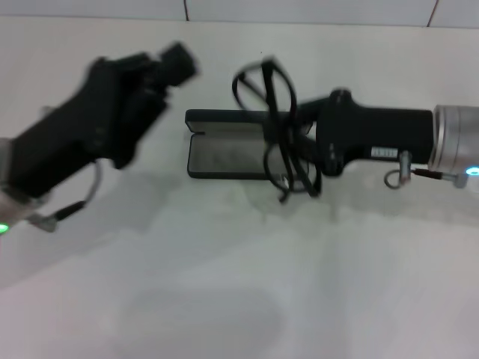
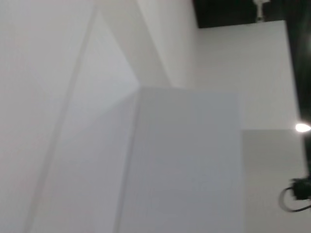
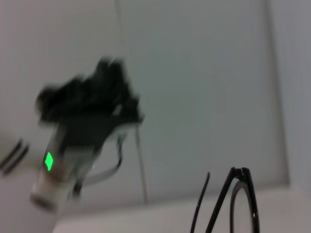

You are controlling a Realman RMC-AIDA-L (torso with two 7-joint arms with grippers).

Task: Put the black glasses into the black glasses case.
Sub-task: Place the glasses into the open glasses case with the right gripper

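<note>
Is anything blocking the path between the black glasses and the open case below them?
Nothing visible does. The right gripper holds the black glasses over the right end of the open black glasses case, whose inside looks bare. The left gripper is off to the left, away from the case.

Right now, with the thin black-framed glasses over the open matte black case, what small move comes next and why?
Probably lower the right gripper: it holds the thin black-framed glasses above the open matte black case's right end, not yet inside. The left gripper is raised off to the left.
</note>
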